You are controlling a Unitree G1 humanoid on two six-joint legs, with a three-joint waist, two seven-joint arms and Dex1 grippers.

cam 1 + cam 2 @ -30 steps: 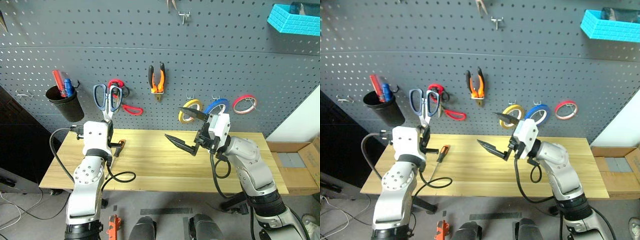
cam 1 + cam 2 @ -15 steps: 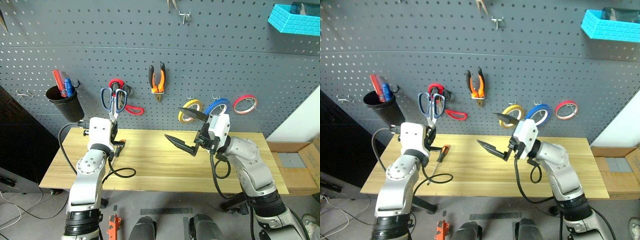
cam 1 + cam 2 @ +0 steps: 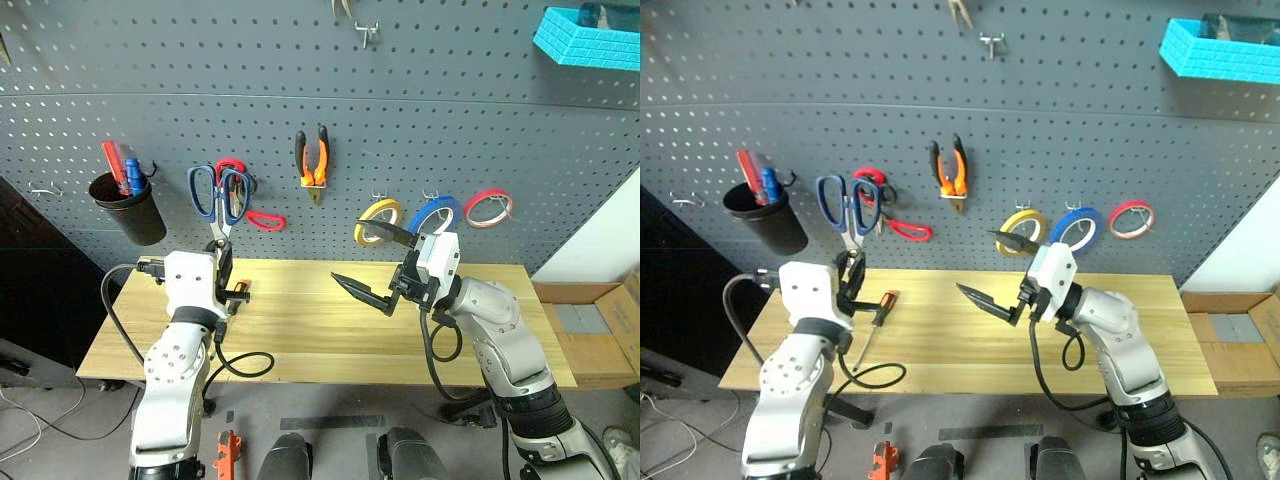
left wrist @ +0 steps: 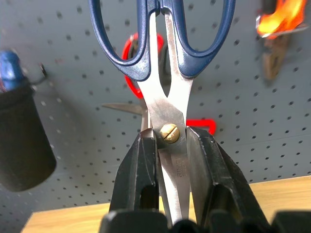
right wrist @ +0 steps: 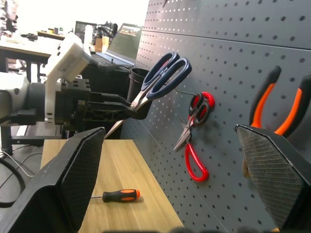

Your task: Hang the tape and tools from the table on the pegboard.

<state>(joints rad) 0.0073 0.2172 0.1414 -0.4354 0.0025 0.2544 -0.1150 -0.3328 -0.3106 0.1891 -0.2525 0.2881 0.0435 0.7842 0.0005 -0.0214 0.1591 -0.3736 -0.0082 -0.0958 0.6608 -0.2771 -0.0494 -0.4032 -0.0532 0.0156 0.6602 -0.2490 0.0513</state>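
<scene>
Black fingers of the left end effector (image 4: 172, 160) are clamped on the blades of the blue-handled scissors (image 3: 217, 200), right at the brass pivot, handles up and held just in front of the pegboard (image 3: 450, 110), beside the red-handled scissors (image 3: 245, 195) hanging there. Below them the orange-and-black screwdriver (image 3: 880, 305) lies on the wooden counter (image 3: 330, 330), near its pegboard edge. The right end effector (image 3: 375, 265) hangs over the counter with its fingers spread wide, holding nothing. Orange-handled pliers (image 3: 314, 163) hang on the pegboard above the counter. The yellow tape roll (image 3: 375, 220) hangs beside the blue ring (image 3: 433, 213) and red ring (image 3: 488, 207). A black cup (image 3: 128, 205) of tools hangs beyond the red-handled scissors.
</scene>
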